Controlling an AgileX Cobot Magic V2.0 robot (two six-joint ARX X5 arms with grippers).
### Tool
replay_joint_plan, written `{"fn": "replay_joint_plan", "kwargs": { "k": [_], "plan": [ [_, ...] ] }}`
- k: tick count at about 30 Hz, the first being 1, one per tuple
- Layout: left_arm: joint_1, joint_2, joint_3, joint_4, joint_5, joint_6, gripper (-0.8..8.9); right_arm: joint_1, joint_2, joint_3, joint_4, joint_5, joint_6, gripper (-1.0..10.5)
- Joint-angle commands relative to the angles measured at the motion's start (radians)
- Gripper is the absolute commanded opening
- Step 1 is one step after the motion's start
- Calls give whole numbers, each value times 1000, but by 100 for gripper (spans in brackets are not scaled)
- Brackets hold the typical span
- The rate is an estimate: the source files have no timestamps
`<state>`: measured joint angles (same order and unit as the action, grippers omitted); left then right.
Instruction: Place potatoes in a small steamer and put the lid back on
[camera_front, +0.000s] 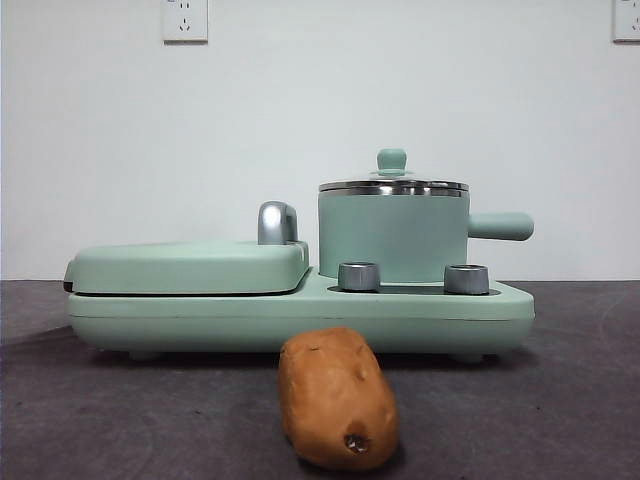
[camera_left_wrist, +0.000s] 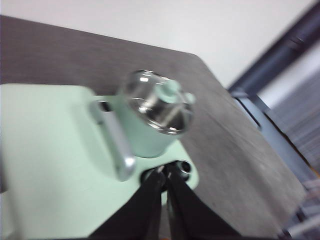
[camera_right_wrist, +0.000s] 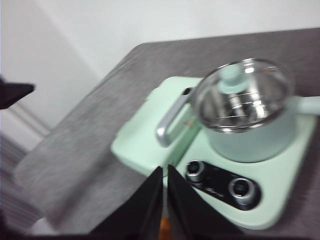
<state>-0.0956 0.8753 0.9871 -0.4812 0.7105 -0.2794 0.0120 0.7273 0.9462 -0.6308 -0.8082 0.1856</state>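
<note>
The orange-brown potato lies on the dark table in front of the appliance, its dark-spotted end toward the camera. The small mint-green steamer stands on the right half of the base, its handle pointing right. The glass lid with a green knob sits on it. My left gripper is shut and empty, hovering above the griddle side, with the steamer and lid beyond it. My right gripper is shut and empty above the appliance's front edge, the lidded steamer ahead. Neither arm shows in the front view.
A flat mint-green griddle cover with a chrome handle fills the left half of the base. Two steel knobs stand in front of the steamer. The table edge drops off beyond the griddle side.
</note>
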Motion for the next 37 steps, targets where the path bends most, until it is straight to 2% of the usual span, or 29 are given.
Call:
{"fn": "replay_joint_plan", "kwargs": {
  "k": [1,5,8,11,12,15,17,23,26,30,37],
  "plan": [
    [-23,48,57,6,36,50,19,0,35,26,6,-34,-22,12],
    [-51,105,106,5,37,51,29,0,56,28,6,-30,-22,22],
    [-73,141,131,4,37,51,62,0,56,28,7,-25,-22,153],
    [-94,175,152,3,37,55,209,0,56,28,7,-25,-20,327],
    [-103,189,163,3,37,56,286,0,56,28,7,-25,-18,376],
    [-127,232,200,4,37,63,410,0,56,28,7,-25,-17,449],
    [-147,269,234,3,37,63,443,0,56,28,7,-25,-15,462],
    [-214,421,383,-13,27,89,470,0,55,28,6,-25,-2,493],
    [-259,516,484,-52,-13,138,470,0,53,28,-5,-20,-2,493],
    [-329,655,638,-125,-122,203,470,-1,43,29,-21,34,-2,493],
    [-438,878,883,-201,-333,207,469,-1,6,29,-32,152,-2,493]
  ]
}}
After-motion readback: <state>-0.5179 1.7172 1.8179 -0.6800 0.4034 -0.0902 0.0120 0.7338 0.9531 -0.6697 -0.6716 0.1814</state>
